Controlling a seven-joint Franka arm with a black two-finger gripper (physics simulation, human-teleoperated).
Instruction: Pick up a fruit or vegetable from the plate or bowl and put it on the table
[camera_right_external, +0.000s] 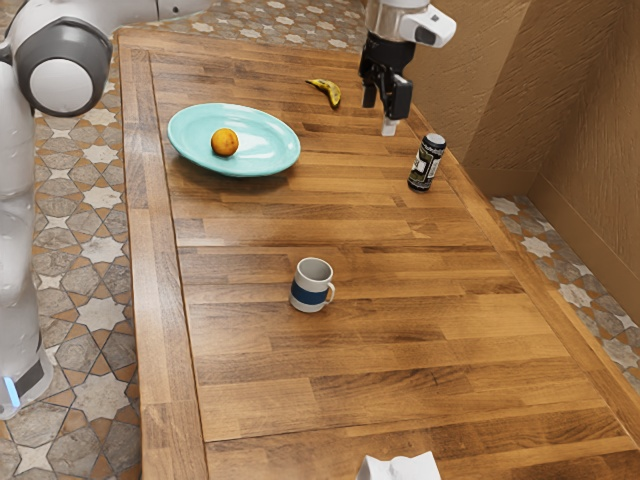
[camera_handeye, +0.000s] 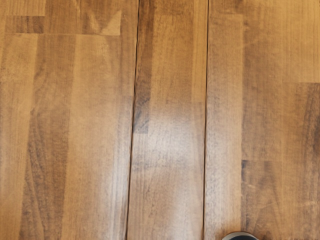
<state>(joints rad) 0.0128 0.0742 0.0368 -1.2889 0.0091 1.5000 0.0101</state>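
Exterior view, left to right. One arm (camera_right_external: 60, 80), white and grey, along the left side. One plate (camera_right_external: 270, 158), light blue-green, on the one wooden table (camera_right_external: 400, 370). One orange (camera_right_external: 224, 142) on the plate, off its middle toward the exterior view's left; count of fruit on the plate: one. One mug (camera_right_external: 312, 285), upright on the table, white with one blue band, one handle facing the exterior view's right. One banana (camera_right_external: 328, 93), yellow with dark marks, lying directly on the table, near the plate and apart from it. Fruit total: two, one plated, one on the wood.

One gripper (camera_right_external: 382, 112), black, two fingers, above the table between banana and can; released, fingers spread apart. One white thing (camera_right_external: 400, 467), cut off by the exterior view's lower edge, kind unclear. One can (camera_right_external: 427, 163), upright on the table, dark with a pale label and pale top, near the edge at the exterior view's right.

Wrist view: tabletop planks, two dark seams, plus one round rim (camera_handeye: 240, 235) with a dark inside, mostly cut off; cannot tell whose.
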